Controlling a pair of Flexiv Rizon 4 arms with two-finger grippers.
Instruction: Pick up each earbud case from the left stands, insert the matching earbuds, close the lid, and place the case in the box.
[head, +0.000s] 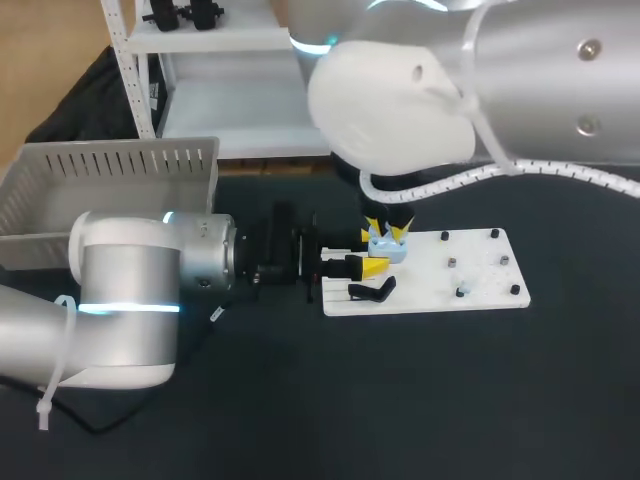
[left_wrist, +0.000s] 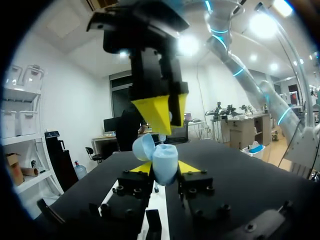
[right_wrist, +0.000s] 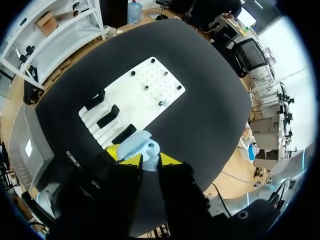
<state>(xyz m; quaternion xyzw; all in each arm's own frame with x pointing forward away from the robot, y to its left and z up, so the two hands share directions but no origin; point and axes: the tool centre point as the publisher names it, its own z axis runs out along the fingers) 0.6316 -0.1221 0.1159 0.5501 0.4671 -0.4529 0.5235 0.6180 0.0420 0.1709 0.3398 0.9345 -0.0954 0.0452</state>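
A light-blue earbud case (left_wrist: 165, 164) stands upright with its lid (left_wrist: 143, 146) open, and my left gripper (left_wrist: 165, 170) is shut on its body from both sides. In the head view the case (head: 388, 247) sits over the left end of the white board (head: 470, 298). My right gripper (head: 388, 232) points straight down right over the open case. A small light-blue earbud (right_wrist: 150, 154) is pinched between the yellow tips of this gripper (right_wrist: 145, 159). Seen from the left wrist, the right gripper (left_wrist: 159, 112) hangs just above the lid.
Black stands (head: 372, 290) sit at the board's left end (right_wrist: 108, 116). Black pegs (head: 494, 233) and small loose pieces (head: 461, 290) dot its right half. A grey perforated box (head: 110, 165) stands at the table's back left.
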